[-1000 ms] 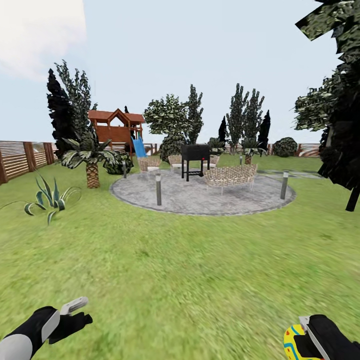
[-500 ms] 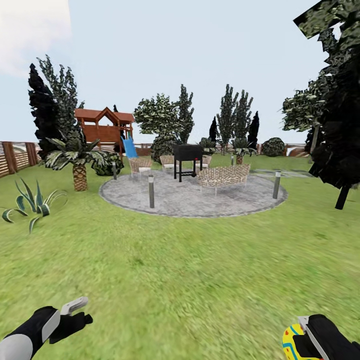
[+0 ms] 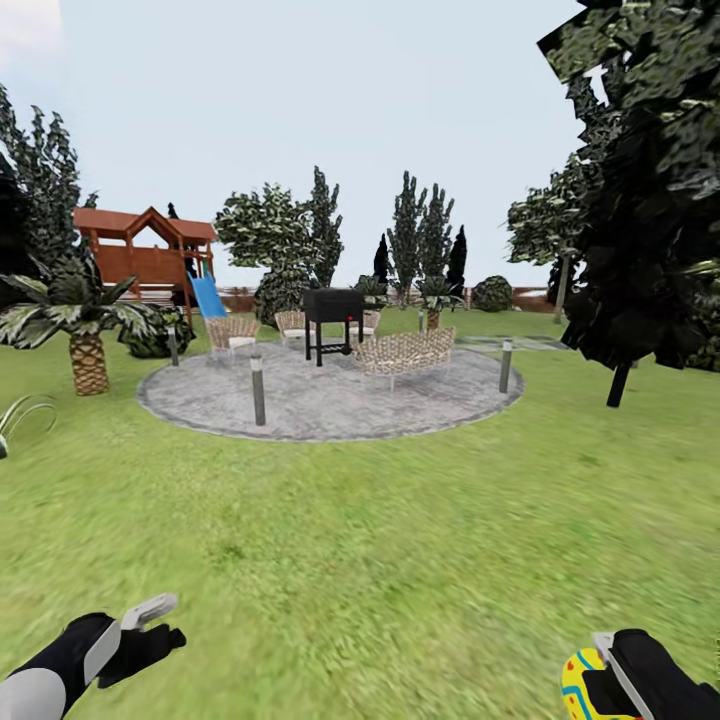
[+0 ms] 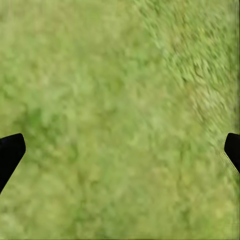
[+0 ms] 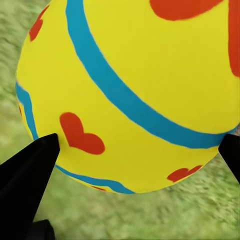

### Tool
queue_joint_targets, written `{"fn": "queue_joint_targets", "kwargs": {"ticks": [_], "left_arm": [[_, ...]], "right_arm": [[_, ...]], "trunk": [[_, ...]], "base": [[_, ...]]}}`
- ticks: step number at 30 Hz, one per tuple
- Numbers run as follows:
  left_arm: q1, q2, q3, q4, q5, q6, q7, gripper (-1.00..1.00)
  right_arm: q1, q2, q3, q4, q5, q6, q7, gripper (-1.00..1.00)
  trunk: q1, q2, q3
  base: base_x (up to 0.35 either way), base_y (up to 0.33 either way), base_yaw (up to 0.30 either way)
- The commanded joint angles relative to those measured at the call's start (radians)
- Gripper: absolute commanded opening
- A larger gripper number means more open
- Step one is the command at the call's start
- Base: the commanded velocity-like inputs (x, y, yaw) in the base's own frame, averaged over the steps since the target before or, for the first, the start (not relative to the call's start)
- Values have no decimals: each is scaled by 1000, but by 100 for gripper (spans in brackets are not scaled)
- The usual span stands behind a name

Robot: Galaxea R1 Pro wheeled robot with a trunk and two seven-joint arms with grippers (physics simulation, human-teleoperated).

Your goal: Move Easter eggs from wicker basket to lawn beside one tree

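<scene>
The lawn [image 3: 380, 540] takes the whole lower half of the head view, as mottled green grass. Behind it, in the middle of the frame, a grey round patio [image 3: 330, 395] is seen with a black grill [image 3: 333, 318] and wicker seats. A wooden play tower [image 3: 145, 250] stands at the upper left, and a short palm [image 3: 85, 320] is at the left edge. A very dark tree with a thin black trunk [image 3: 640, 200] fills the upper right; this one is probably not the tree that is wanted. A paler trunk [image 3: 562, 285] is seen further back, at the right of the centre, under angular green leaf clumps, and it is judged to be the better goal.

At the lower right corner, the right gripper [image 3: 610, 680] is closed on one Easter egg [image 5: 135, 90]. In the right wrist view the yellow shell with blue bands and red hearts is pressed between the two dark fingertips, above the grass. At the lower left corner, the left gripper [image 3: 145, 625] is held wide apart and nothing is carried in it; only grass is seen between its tips in the left wrist view.

The step in hand is judged to be the carrying of the egg to a tree. The base should be steered toward the pale trunk, and the hold should be kept firm. The egg should be lowered close to the grass before it is released, because a round egg may roll away.
</scene>
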Motion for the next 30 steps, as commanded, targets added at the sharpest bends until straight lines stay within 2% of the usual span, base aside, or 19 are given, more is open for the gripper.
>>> {"fn": "queue_joint_targets", "kwargs": {"ticks": [1,30], "left_arm": [[0,1,1,-2,9,7,0,100],[0,0,0,-1,9,6,0,100]], "right_arm": [[-1,2,-4,-1,12,4,8,-100],[-1,3,-3,-1,13,4,9,-100]], "trunk": [[1,-1,-1],[1,-1,-9]], "base": [[324,97,-284],[322,107,-282]]}}
